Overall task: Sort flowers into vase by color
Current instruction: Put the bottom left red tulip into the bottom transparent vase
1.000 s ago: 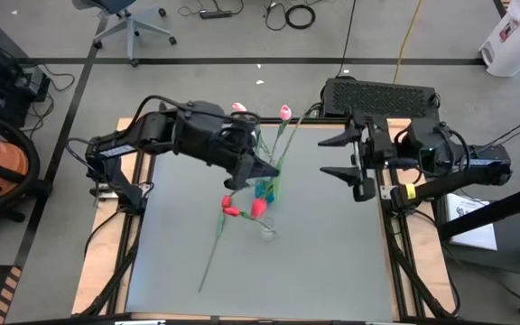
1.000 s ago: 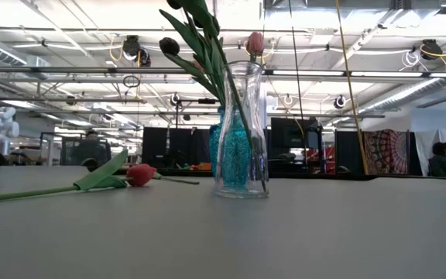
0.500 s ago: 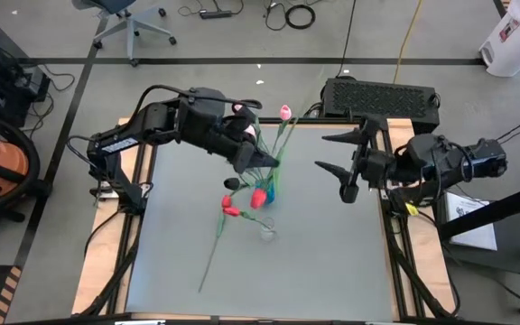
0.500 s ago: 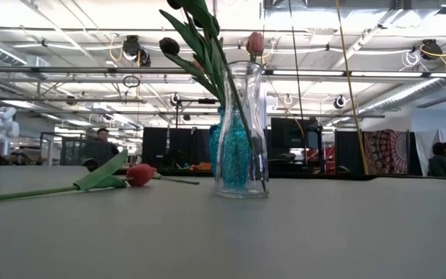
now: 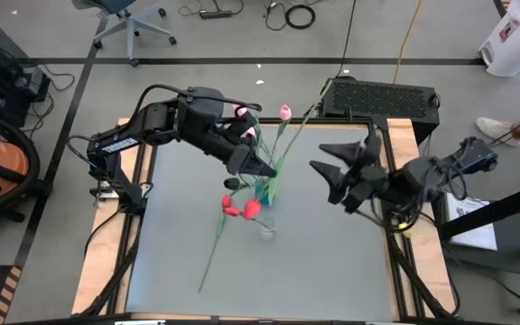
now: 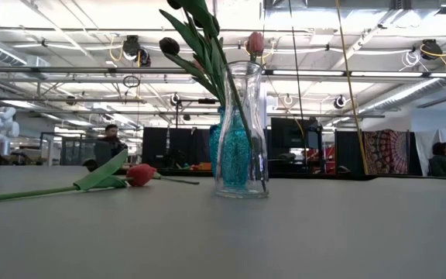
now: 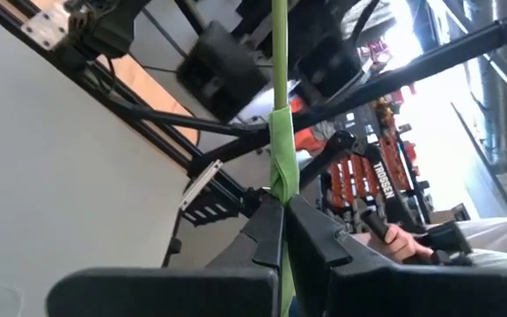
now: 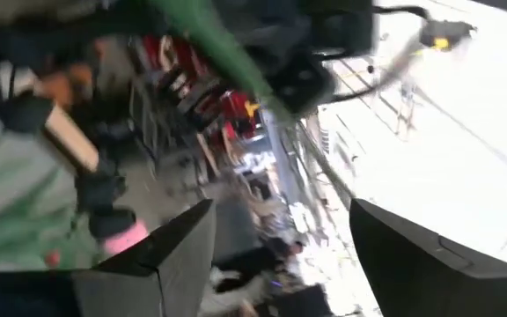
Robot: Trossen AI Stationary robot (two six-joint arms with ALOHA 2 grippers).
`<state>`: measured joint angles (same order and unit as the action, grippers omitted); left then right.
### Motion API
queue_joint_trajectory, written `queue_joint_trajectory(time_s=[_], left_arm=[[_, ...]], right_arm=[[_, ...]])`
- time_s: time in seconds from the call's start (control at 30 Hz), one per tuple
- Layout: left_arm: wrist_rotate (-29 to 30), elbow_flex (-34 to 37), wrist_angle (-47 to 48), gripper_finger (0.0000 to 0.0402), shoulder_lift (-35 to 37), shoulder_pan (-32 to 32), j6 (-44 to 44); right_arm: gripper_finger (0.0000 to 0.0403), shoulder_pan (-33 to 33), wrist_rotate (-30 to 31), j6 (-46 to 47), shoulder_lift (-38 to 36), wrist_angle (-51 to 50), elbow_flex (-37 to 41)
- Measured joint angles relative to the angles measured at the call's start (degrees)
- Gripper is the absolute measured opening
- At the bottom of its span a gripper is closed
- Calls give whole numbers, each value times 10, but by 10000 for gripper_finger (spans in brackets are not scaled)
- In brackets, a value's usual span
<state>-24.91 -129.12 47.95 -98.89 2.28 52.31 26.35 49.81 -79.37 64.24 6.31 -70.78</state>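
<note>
A clear glass vase [image 6: 242, 132] stands mid-table with a teal vase [image 6: 224, 147] behind it. Stems with leaves, a black head [image 6: 169, 46] and a pink head [image 6: 255, 43] stick up from them. A red tulip [image 6: 140, 174] lies flat on the table left of the vases, its stem [image 5: 208, 266] running toward the near edge. My left gripper [image 5: 262, 169] hovers above the vases, shut on a long green stem [image 5: 301, 122]. My right gripper [image 5: 326, 171] hangs open to the right of the vases, holding nothing. My left gripper pinches the thin green stem [image 7: 281, 189] between its two fingers, just below a thicker wrapped spot on it. The fingers come roughly level from the table's left. The stem runs on past them, slanting up toward the far right, clear of the table. Its head cannot be told.
More red heads [image 5: 228, 208] and pink heads [image 5: 284, 112] show around the vases from above. A black perforated box [image 5: 382, 95] sits beyond the table's far right corner. Bare grey tabletop [image 5: 332, 262] lies near and right. People stand in the room behind.
My right gripper has hardly moved from its place near the table's right edge. It has rolled about its own axis and stayed open. My left wrist has turned a little, with the held stem still in its fingers. The vases and the lying tulip have not moved.
</note>
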Motion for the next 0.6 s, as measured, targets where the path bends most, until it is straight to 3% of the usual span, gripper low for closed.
queue_joint_trajectory(time_s=[0.1,0.6], left_arm=[[-11,0,0,11,-4,0,14],[-38,0,4,11,-26,0,51]], right_arm=[[254,8,33,-62,25,4,0],[254,39,60,-92,88,112,0]])
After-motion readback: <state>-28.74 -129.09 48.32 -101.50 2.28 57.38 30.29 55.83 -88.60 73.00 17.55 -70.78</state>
